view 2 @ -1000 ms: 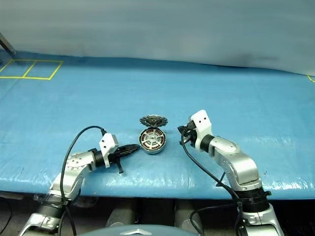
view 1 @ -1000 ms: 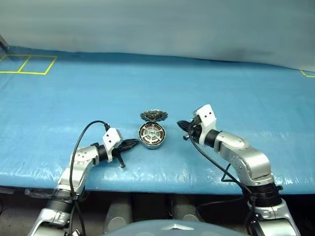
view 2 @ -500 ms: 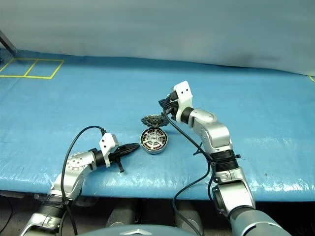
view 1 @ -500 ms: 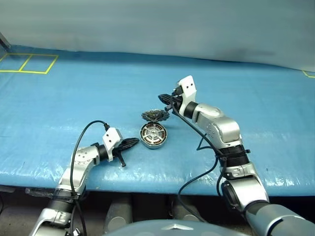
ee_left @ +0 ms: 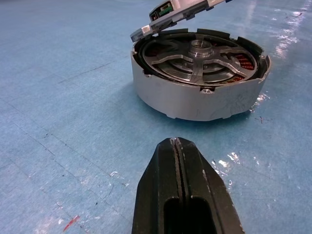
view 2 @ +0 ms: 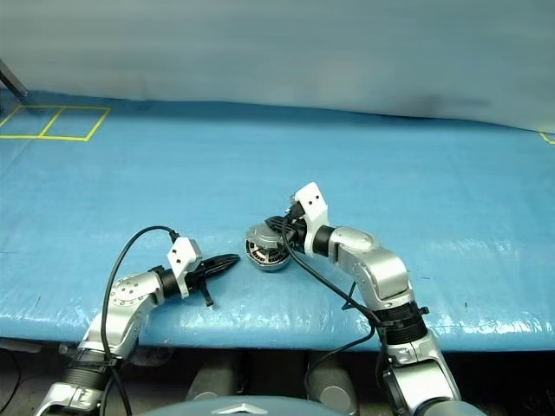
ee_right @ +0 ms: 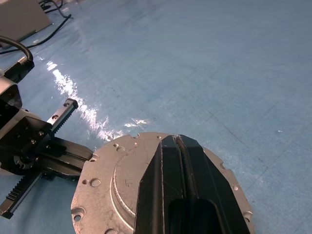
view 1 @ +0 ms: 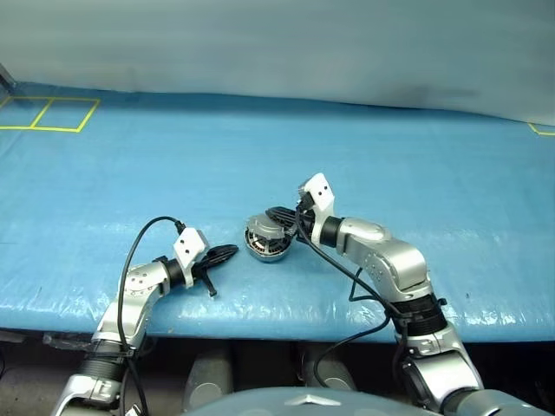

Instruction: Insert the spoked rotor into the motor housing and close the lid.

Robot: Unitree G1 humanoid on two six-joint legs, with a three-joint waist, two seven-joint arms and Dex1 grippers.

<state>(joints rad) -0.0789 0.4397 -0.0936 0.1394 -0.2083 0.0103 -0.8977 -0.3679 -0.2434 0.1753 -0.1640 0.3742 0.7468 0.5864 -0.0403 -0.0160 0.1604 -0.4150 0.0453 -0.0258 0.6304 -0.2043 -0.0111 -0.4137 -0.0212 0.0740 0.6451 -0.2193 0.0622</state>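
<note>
Blue tabletop (view 1: 416,156) lies bare around the motor housing (ee_left: 200,92) near its front edge. Right claw (view 1: 279,214), clenched, presses the half-lowered lid (ee_right: 141,180); left claw (view 1: 227,252), clenched, rests level beside it.

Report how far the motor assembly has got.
Done: the spoked rotor already sits inside the motor housing. In hand: the shut right gripper rests on the lid, which is tilted partway over the housing, not flat. Left: press the lid fully closed. The shut left gripper waits beside the housing.
</note>
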